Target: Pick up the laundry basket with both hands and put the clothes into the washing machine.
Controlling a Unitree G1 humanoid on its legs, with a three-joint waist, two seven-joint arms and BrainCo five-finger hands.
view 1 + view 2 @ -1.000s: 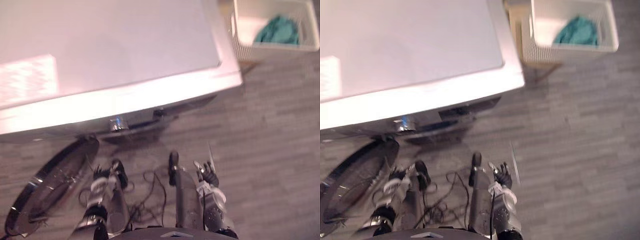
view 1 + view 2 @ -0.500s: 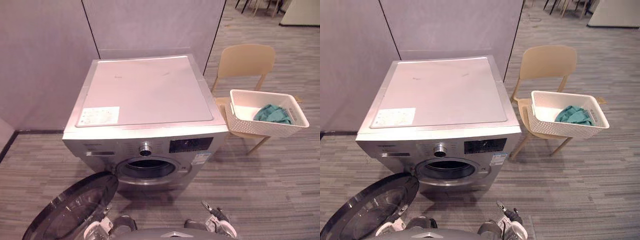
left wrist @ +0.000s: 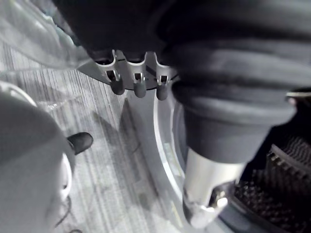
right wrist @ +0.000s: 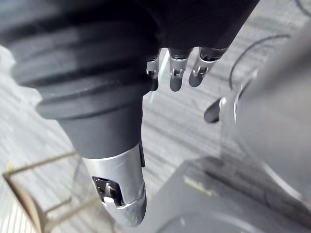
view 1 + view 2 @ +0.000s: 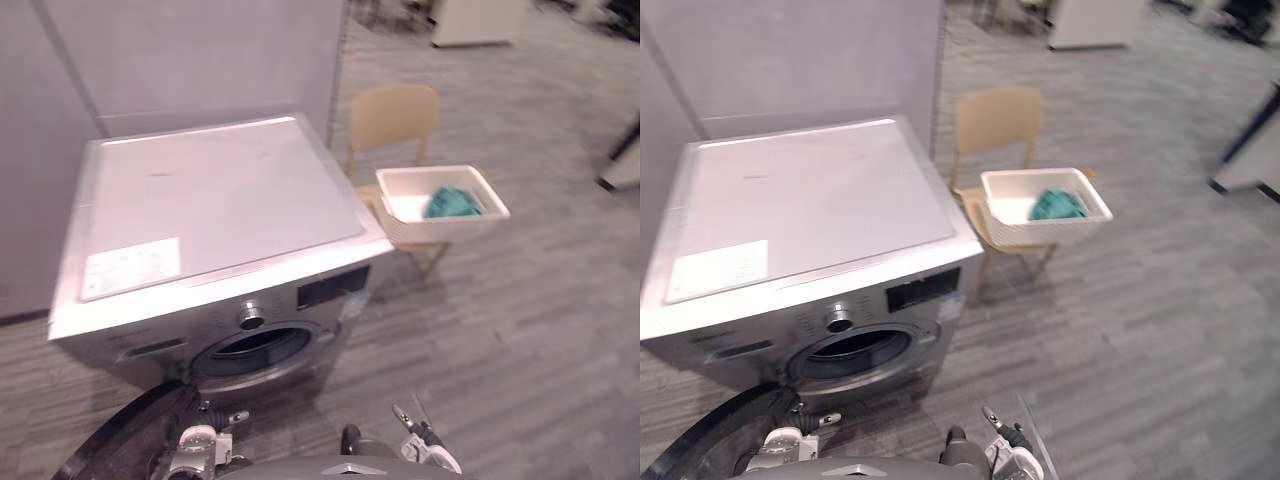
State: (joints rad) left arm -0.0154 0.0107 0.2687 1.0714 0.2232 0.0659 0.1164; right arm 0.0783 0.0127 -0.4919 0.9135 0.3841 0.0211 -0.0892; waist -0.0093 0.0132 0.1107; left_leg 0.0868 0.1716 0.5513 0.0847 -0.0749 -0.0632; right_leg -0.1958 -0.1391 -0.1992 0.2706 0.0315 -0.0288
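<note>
- Head camera swung rightward; both hands also moved.
- White perforated plastic laundry basket [image 5: 440, 230], teal cloth [image 5: 452, 201] inside, sits on a tan chair [image 5: 393, 118] just right of the silver washing machine [image 5: 215, 200].
- Probably light and stiff: grip opposite rims.
- Left hand [image 3: 209, 189] and right hand [image 4: 119, 184] hang low, fingers [image 3: 139, 86] relaxed, empty.
- Open round door [image 5: 110, 445] crowds the machine's front.

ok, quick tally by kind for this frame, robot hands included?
washing machine: 1
chair: 1
laundry basket: 1
teal clothes bundle: 1
robot hands: 2, left hand and right hand
Total: 6
</note>
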